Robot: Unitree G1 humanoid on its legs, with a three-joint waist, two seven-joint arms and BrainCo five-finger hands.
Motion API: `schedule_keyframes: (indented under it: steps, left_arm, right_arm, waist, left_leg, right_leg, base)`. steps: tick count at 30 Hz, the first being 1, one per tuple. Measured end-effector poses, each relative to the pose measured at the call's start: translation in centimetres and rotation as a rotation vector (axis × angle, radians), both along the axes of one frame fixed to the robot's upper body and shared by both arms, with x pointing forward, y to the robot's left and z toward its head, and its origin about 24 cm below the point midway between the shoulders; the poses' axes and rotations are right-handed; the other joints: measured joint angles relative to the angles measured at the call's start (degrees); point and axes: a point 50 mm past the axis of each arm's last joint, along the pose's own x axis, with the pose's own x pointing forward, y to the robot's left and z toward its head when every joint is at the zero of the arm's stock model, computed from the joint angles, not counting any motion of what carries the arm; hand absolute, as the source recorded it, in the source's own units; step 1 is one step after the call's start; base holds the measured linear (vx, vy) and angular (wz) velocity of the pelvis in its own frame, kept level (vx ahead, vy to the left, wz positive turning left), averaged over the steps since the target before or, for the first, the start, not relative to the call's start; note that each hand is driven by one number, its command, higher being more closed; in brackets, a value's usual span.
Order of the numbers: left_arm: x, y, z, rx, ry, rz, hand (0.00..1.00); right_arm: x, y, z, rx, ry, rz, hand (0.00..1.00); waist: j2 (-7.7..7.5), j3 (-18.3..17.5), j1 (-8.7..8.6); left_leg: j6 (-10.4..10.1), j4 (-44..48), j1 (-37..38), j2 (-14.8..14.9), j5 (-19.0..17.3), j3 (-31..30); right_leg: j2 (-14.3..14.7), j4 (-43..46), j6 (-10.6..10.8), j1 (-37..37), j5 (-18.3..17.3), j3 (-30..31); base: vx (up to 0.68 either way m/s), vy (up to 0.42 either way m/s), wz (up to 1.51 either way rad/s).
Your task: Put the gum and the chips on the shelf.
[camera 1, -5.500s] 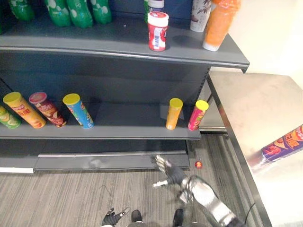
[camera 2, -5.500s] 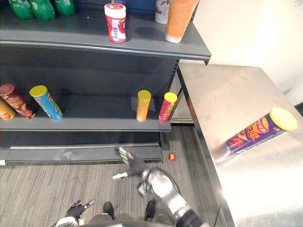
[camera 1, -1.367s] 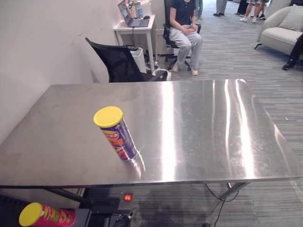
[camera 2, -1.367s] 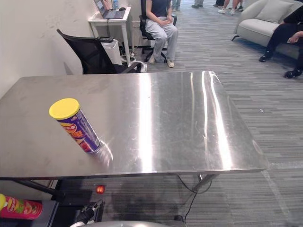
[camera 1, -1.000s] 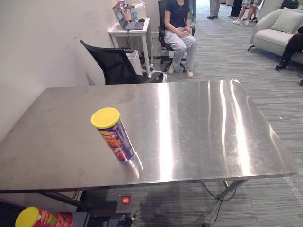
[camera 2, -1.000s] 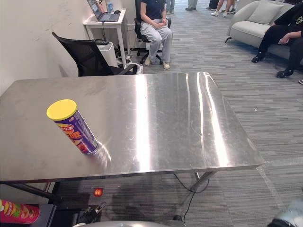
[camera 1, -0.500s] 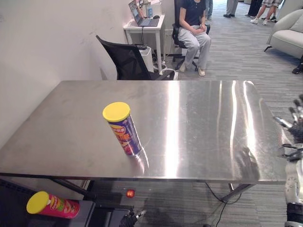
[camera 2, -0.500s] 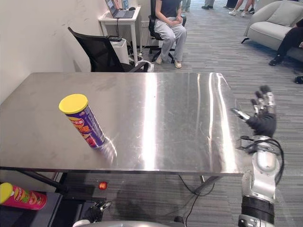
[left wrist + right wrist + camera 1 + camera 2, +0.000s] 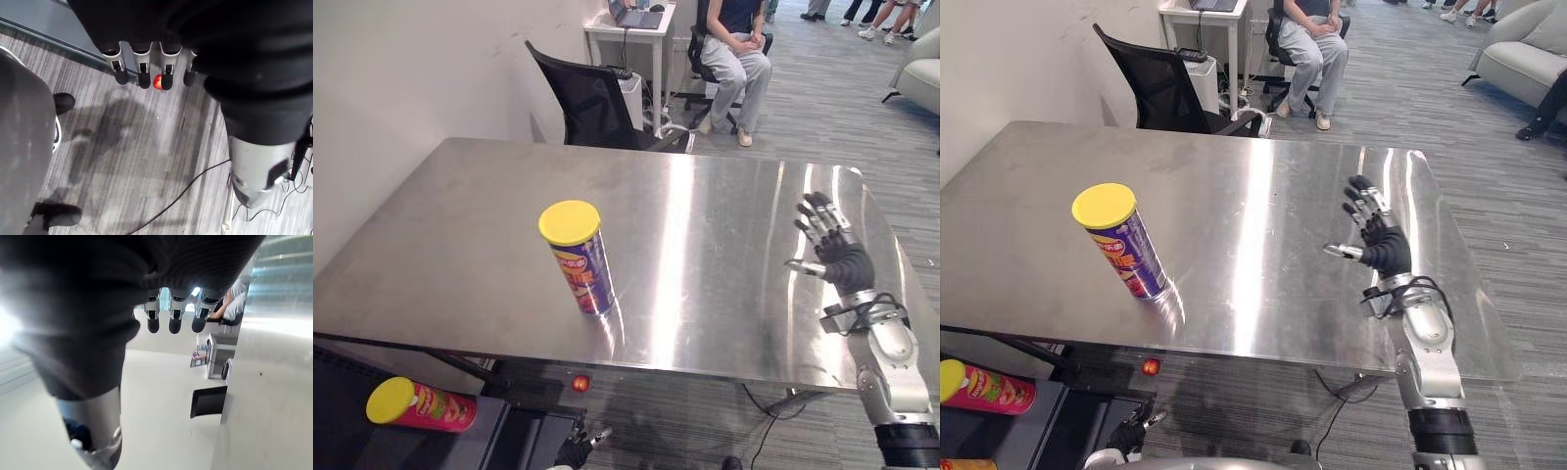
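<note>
- Right hand (image 9: 837,257) hovers over the table's right side, silver dark-tipped fingers spread wide and thumb out, holding and touching nothing.
- Left hand (image 9: 141,66) hangs low over ribbed grey carpet (image 9: 146,147), fingers straight, empty.
- Purple chips can (image 9: 579,259), a tube with a flat yellow lid, stands on the shiny steel table (image 9: 734,304), well apart from that hand.
- Red can (image 9: 411,404) stands upright on the dark shelf (image 9: 504,431) below.
</note>
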Motion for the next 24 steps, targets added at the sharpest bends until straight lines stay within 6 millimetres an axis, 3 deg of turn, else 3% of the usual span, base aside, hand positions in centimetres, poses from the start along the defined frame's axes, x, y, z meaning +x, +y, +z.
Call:
schedule_keyframes:
  steps: [13, 16, 19, 20, 24]
  left_arm:
    - [0.6, -0.1, 0.1, 0.003, -0.01, -0.005, 0.0]
    - [0.8, -0.1, 0.1, 0.005, -0.013, -0.003, 0.0]
    - [0.8, -0.2, 0.1, 0.005, -0.013, -0.003, 0.0]
    - [1.6, 0.7, 0.5, 0.056, -0.04, -0.014, 0.0]
    - [1.6, 0.7, 0.5, 0.058, -0.039, -0.017, 0.0]
  right_arm:
    - [0.1, 4.1, 0.6, -0.006, -0.025, 0.169, 0.0]
    - [0.2, 5.2, 0.6, -0.01, -0.024, 0.218, 0.0]
    - [0.4, 6.6, 1.0, -0.009, -0.039, 0.268, 0.0]
    - [1.1, 9.1, 1.7, -0.007, -0.064, 0.354, 0.0]
    - [1.1, 9.1, 1.6, -0.007, -0.06, 0.351, 0.0]
  waist:
    - [0.32, 1.05, 0.47]
    - [0.34, 1.09, 1.53]
    - [0.48, 1.35, 1.55]
    - [-2.1, 1.93, 2.88]
    - [-2.16, 1.88, 2.85]
  left_leg:
    - [0.04, 0.53, -0.93, 0.71, 0.0, -1.61]
    - [0.22, 0.53, -1.13, 0.68, 0.12, -1.93]
    - [0.32, 0.54, -1.26, 0.56, 0.21, -2.16]
    - [0.54, -3.1, -2.21, 0.51, 5.5, -3.12]
    - [0.63, -3.11, -2.76, 0.55, 6.06, -3.53]
  right_leg:
    - [0.35, -1.95, -0.5, 0.89, 1.96, -0.68]
    - [0.32, -1.95, -0.49, 0.9, 1.96, -1.14]
    - [0.32, -1.97, -0.49, 0.89, 1.96, -1.24]
    - [1.22, -2.02, -0.51, -0.98, 1.96, -1.2]
    - [1.23, -1.74, -0.51, -1.38, 1.97, -1.47]
  base:
    - [-0.04, -0.059, 0.04]
    - [-0.07, -0.073, 0.06]
    - [-0.05, -0.058, 0.03]
    - [-0.04, -0.038, 0.01]
    - [-0.04, -0.043, 0.04]
